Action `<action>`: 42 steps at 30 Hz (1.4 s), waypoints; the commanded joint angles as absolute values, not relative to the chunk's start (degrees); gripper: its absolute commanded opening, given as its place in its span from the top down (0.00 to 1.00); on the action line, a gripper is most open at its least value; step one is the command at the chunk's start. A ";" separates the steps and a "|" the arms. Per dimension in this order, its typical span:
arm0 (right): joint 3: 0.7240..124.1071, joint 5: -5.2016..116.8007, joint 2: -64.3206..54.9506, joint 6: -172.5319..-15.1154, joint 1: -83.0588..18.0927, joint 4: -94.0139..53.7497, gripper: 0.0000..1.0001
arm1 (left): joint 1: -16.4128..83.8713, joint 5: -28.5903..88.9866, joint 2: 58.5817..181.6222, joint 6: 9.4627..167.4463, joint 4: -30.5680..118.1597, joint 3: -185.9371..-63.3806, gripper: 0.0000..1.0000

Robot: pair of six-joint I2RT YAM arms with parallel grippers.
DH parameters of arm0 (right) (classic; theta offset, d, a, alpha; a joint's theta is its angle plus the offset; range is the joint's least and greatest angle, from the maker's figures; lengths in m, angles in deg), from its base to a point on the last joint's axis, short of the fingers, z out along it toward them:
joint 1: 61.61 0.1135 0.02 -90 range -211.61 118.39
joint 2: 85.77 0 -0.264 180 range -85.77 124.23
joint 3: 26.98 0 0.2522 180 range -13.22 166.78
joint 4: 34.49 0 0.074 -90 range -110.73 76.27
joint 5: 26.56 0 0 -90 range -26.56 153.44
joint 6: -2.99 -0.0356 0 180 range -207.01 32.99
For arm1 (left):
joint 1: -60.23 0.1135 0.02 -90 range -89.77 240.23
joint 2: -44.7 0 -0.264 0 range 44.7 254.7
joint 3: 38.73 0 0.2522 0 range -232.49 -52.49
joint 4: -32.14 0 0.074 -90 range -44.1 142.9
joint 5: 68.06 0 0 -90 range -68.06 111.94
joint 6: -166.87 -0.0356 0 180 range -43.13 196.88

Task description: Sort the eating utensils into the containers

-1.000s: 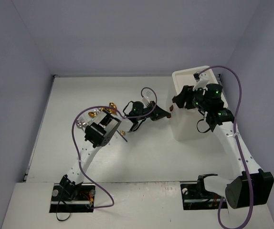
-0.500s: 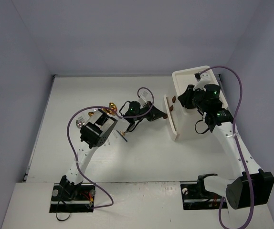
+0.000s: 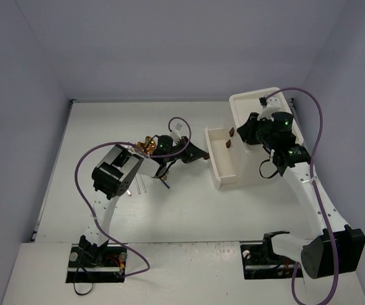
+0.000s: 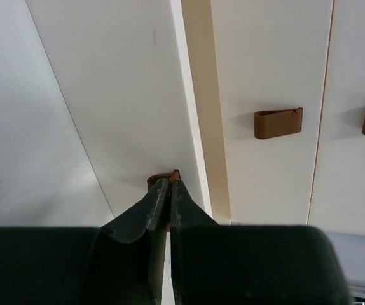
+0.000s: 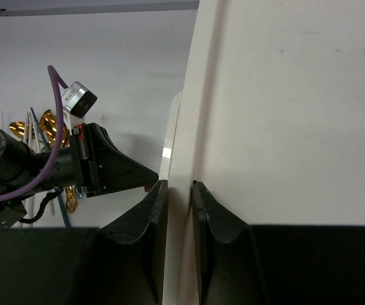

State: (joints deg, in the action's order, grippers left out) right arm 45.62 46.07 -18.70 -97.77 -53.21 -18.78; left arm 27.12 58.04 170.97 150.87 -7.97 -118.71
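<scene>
The left gripper point(image 4: 172, 181) is closed tight on the small brown loop handle point(image 4: 153, 183) of a shallow white plastic drawer point(image 3: 221, 173). That drawer stands drawn well out of the tall white plastic drawer unit point(image 3: 266, 101), on the side facing the left arm, with its inside open to the overhead view. The right gripper point(image 5: 177, 185) sits at the unit's upper edge above the drawer, its two fingers nipped onto a white panel edge there; I read this as bracing the unit against the pull. The eating utensils point(image 3: 146, 144), thin gold spoons with silver and teal-handled rods, lie in a loose heap on the white counter point(image 3: 106, 121), well away from the unit, out past the drawer's front. None seems to be in the drawer, though its floor is small and washed out from above, so I would not swear to it. The step in hand looks like opening a container, and it looks nearly done. To finish well, the pull should run straight and level along the drawer's slide and stop before the drawer leaves the unit. The right-hand clamp should not let go before the left does. The left fingers should then part and back off away from the unit without knocking the front shut. Another brown handle point(image 4: 278, 122) on the unit's face marks a closed drawer.
</scene>
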 commanded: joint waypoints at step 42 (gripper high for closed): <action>52.89 54.48 -29.48 -89.65 -53.71 -8.08 0.24 | 37.03 17.92 127.50 113.21 77.01 -116.80 0.31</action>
